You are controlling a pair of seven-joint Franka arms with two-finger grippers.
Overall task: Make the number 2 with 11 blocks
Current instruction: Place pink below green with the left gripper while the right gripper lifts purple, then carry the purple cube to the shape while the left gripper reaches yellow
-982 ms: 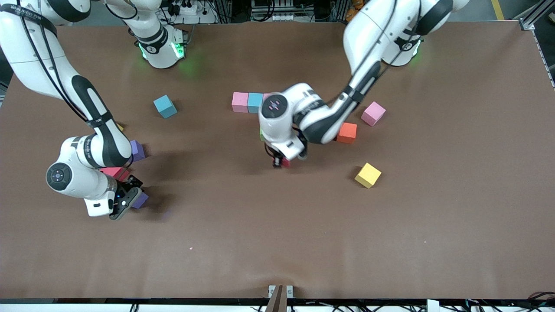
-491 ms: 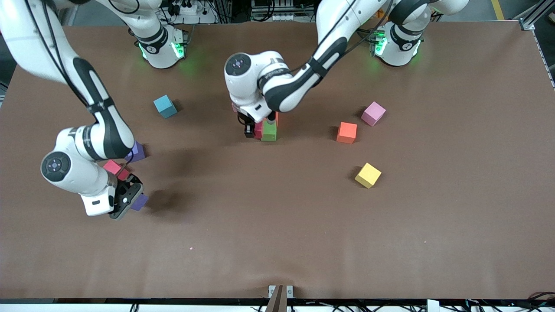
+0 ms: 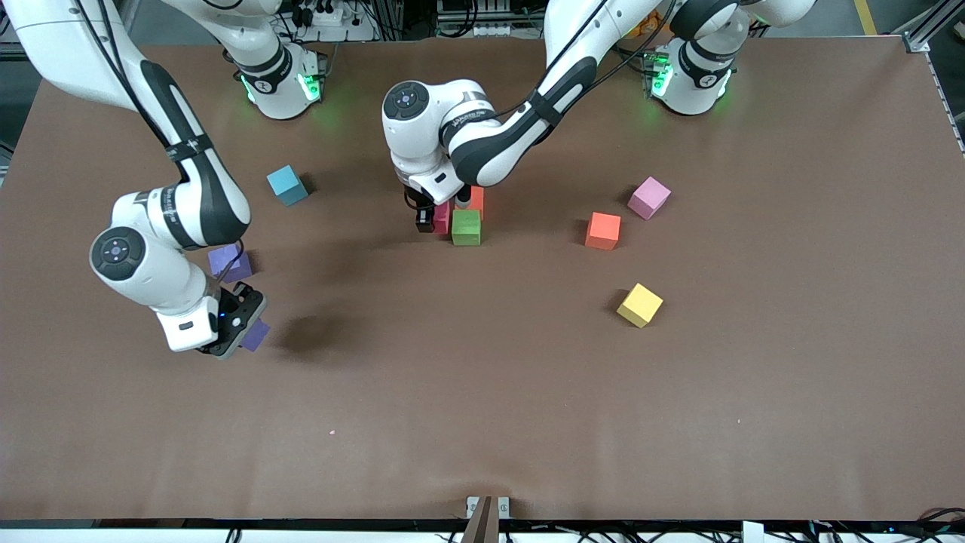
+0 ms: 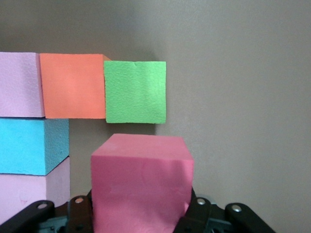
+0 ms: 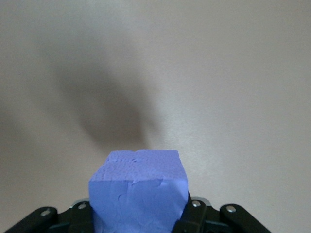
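- Left claw [image 3: 435, 219]: clenched on a red block [image 4: 141, 187], held low over the worktop [image 3: 528, 407] at the partly built number 2 [image 3: 461, 213].
- Key relation: from my left wrist view, the open slot lies just off the red block's leading face, one empty block space away from the light blue block [image 4: 31, 145] and directly next to the green block [image 4: 135, 92]. The green block touches the orange block [image 4: 73, 86], which touches a pink block [image 4: 18, 85]. I judge the red block must settle flush against green, square to it, with no twist.
- In the front view the red block hangs just beside the green block, toward the right arm's end of the worktop.
- Right claw [image 3: 240, 326]: clenched on a purple block [image 5: 138, 191], lifted over bare worktop toward the right arm's end, well apart from the digit.
- Loose blocks on the worktop: a second purple block [image 3: 224, 261], a light blue cube [image 3: 287, 185], an orange cube [image 3: 604, 230], a pink cube [image 3: 649, 197], a yellow block [image 3: 640, 305].
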